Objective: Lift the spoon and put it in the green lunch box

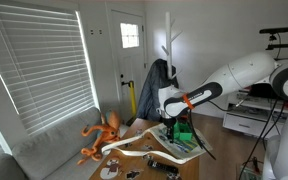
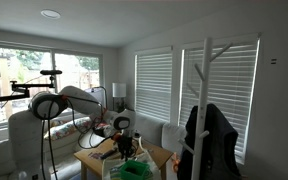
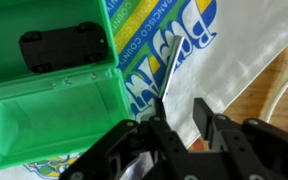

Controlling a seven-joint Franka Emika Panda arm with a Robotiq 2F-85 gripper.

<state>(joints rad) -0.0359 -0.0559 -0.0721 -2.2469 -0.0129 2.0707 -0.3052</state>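
Wrist view: fingers (image 3: 198, 112) at bottom centre, nearest the lens, set a narrow gap apart. Only white cloth shows in the gap, nothing gripped. White printed cloth (image 3: 246, 55) covers centre and right of frame. Green lunch box (image 3: 54, 105) fills the left, lid hinged open, just left of the fingers, with a black toy car inside at upper left. Slim grey piece, apparently the spoon (image 3: 169, 48), lies on the cloth's blue lettering above the fingers and right of the box, its lower end at the left tip.
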